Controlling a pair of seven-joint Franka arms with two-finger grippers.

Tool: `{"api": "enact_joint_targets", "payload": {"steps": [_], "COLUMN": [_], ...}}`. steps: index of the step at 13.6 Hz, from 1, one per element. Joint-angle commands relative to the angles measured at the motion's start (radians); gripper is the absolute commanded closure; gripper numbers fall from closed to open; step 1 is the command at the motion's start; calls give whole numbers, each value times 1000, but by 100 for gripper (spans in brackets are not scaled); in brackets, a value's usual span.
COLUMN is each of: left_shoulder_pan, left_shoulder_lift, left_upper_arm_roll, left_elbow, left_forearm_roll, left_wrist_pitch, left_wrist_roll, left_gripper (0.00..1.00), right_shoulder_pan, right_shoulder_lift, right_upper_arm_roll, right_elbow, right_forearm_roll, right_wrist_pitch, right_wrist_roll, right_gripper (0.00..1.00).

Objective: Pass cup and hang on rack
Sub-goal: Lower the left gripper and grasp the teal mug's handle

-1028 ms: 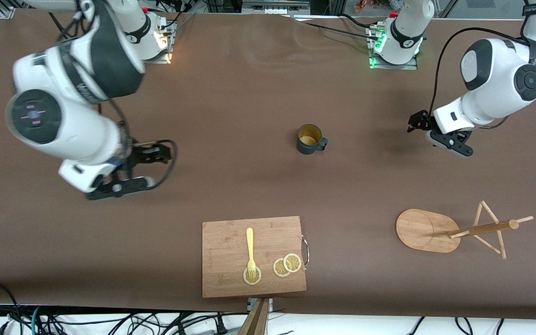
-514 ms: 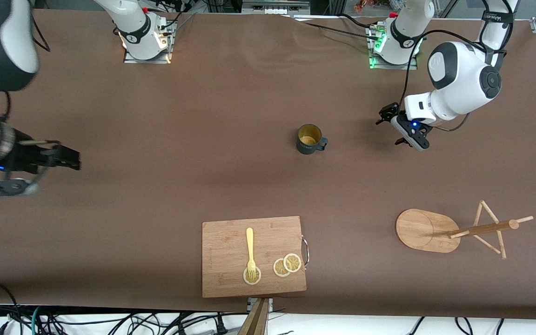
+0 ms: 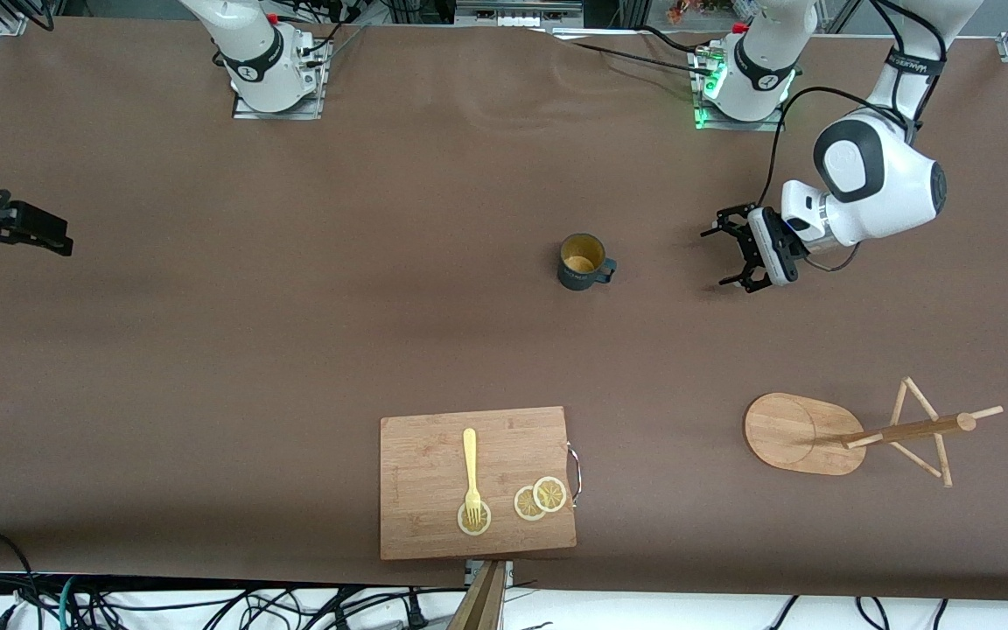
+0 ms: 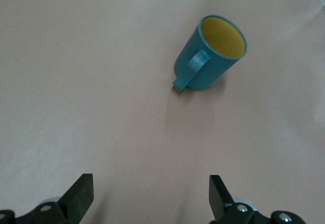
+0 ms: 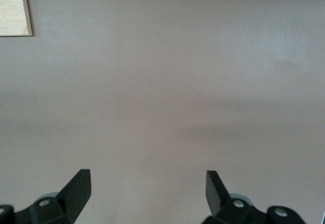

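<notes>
Near the cup at mid-tabletop: left claw now closer in than a second ago, swung down from the left arm's end to hover just off the cup's handle side, fingers spread wide and empty, aimed at the cup. Seen from the left wrist, cup upright, teal outside, yellowish inside, loop handle turned toward the claw. Right claw pulled well away from the cup since a second ago, out to the tabletop's edge at the right arm's end, mostly out of the front view; fingers likewise spread, nothing between them, only bare brown surface and a corner of the cutting board below. Cup itself unmoved over that second. Rack nearer the front camera than the cup, toward the left arm's end, oval base flat, pole and pegs leaning out toward that end in the high view. Cutting board also nearer the camera than the cup, carrying a yellow fork and three lemon slices, fork tines on one slice. Tabletop covered in plain brown matting; both arm bases bolted along its edge farthest from the camera, cables trailing along the nearest edge.
</notes>
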Motion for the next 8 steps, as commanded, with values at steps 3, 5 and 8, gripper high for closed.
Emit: {"api": "enact_joint_targets", "payload": {"steps": [3, 5, 8], "left_shoulder_pan": [15, 8, -46], "left_shoulder_lift": [129, 188, 255], "left_upper_arm_roll": [-25, -25, -25], "left_elbow": [11, 14, 19], "left_forearm_roll": [-276, -377, -547], "left_wrist_pitch": [10, 8, 2], "left_wrist_roll": [470, 642, 837], "left_gripper": [0, 0, 0], "right_shoulder_pan": [-7, -10, -14], "right_shoulder_lift": [-111, -114, -114], "right_upper_arm_roll": [-13, -98, -111], "right_elbow": [-85, -87, -99], "right_forearm_roll": [7, 134, 150], "right_wrist_pitch": [10, 1, -31], "right_wrist_roll": [-8, -10, -11], "right_gripper": [0, 0, 0]}}
